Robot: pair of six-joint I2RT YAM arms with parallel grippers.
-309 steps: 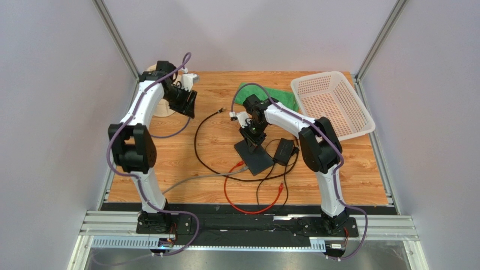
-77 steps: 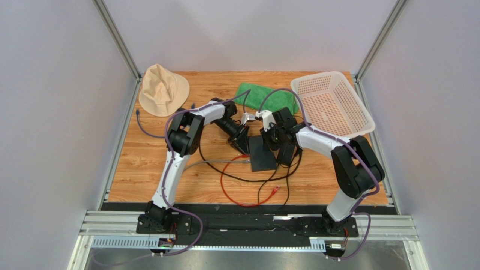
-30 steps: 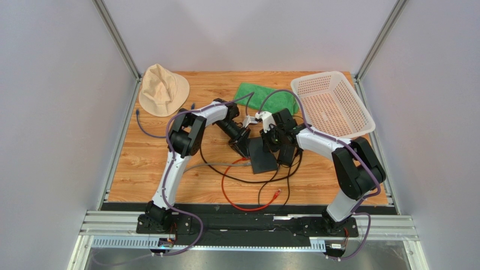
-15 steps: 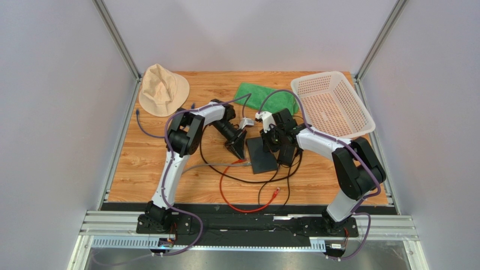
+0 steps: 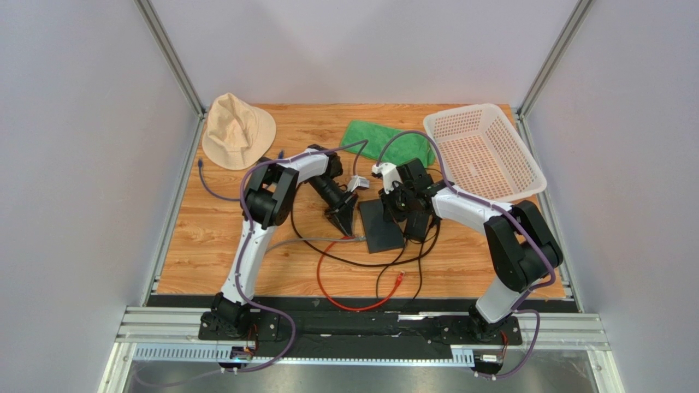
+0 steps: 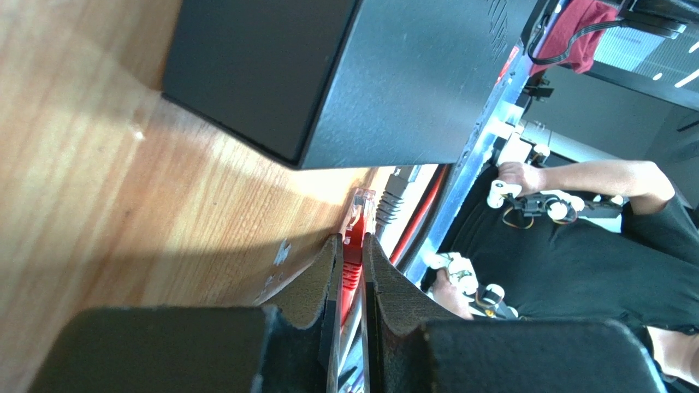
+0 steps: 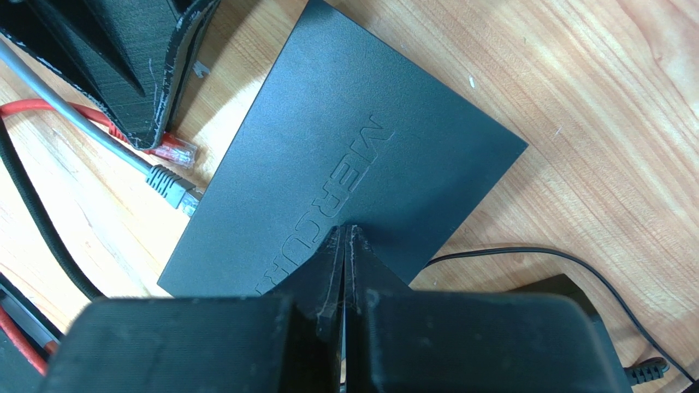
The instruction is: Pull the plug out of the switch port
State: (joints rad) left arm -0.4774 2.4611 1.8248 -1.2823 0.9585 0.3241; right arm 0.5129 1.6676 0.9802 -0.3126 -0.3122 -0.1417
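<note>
The flat black switch (image 5: 382, 228) lies mid-table. My right gripper (image 7: 344, 229) is shut with nothing between its fingers, its tips resting on the switch's (image 7: 361, 155) top face. My left gripper (image 6: 351, 239) is shut on the red plug (image 6: 354, 246), whose clear tip (image 6: 362, 205) sticks out past the fingertips. In the right wrist view the red plug (image 7: 170, 150) sits a short gap away from the switch's edge, outside it. The switch port itself is too dark to make out. A grey plug (image 7: 172, 187) lies with its tip against that same edge.
A black power adapter (image 5: 418, 223) sits right of the switch. Red cable (image 5: 353, 286), black leads (image 5: 295, 229) and grey cable (image 5: 299, 242) loop over the near table. Green cloth (image 5: 386, 139), white basket (image 5: 484, 151) and beige hat (image 5: 238, 131) lie at the back.
My left gripper has drawn back to the left, away from the switch, with the red plug in it. The right gripper has stayed on the switch.
</note>
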